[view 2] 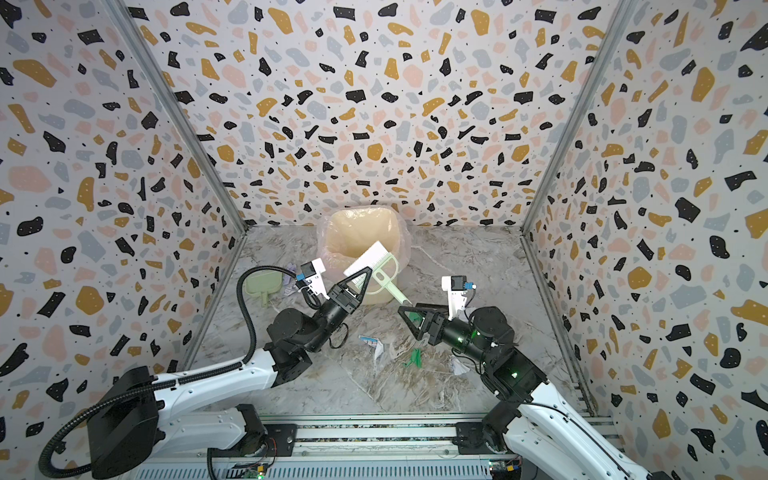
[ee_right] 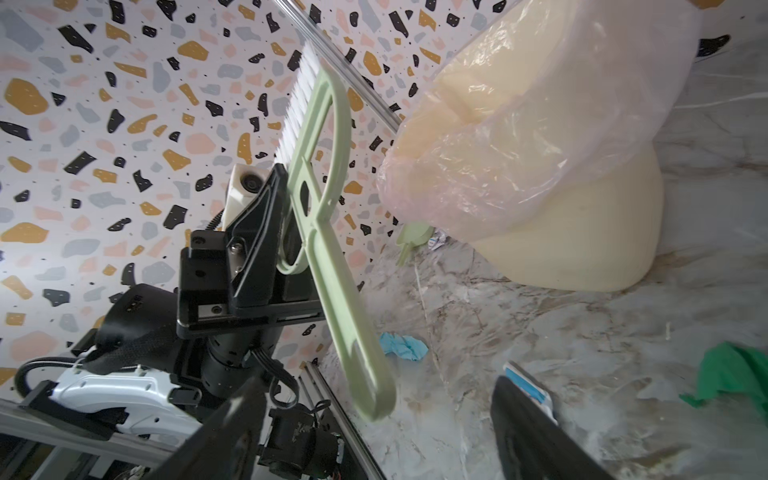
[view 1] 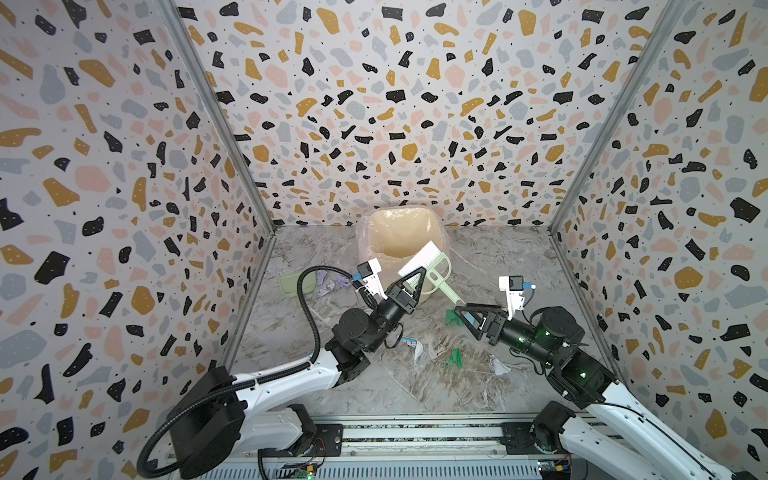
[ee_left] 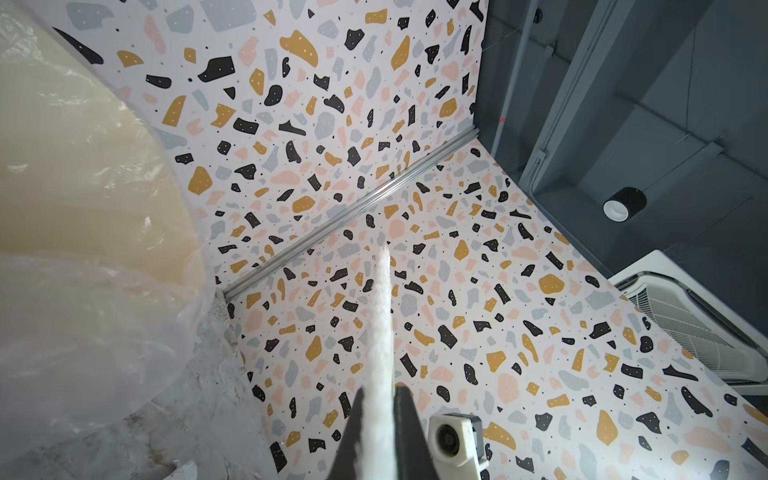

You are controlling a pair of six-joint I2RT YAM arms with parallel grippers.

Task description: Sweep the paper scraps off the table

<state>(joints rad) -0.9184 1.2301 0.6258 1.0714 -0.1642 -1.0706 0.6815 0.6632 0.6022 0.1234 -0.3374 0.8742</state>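
Over the middle of the bench (view 1: 365, 386), just in front of the lined bin (view 1: 401, 237), the left hand (view 1: 417, 277) is clamped tight on the head of the pale green brush (ee_right: 328, 257), with the bristles pointing up, away from the surface. The right hand (view 1: 462, 310) has its jaws wide apart and holds nothing. The end of the brush handle sits at its fingertips, not gripped.

I judge the step to be a passing or re-gripping of the brush, before any sweeping. Next, the right hand should close on the handle so the bristles can be turned down.

All the paper scraps (view 1: 455, 358) lie on the bench: green and white printed ones between the arms, a light blue one (ee_right: 405, 347), and lavender ones (view 1: 330, 284) just beside the dustpan (view 1: 296, 284). They are small, crumpled and light, so a fast stroke may scatter them.
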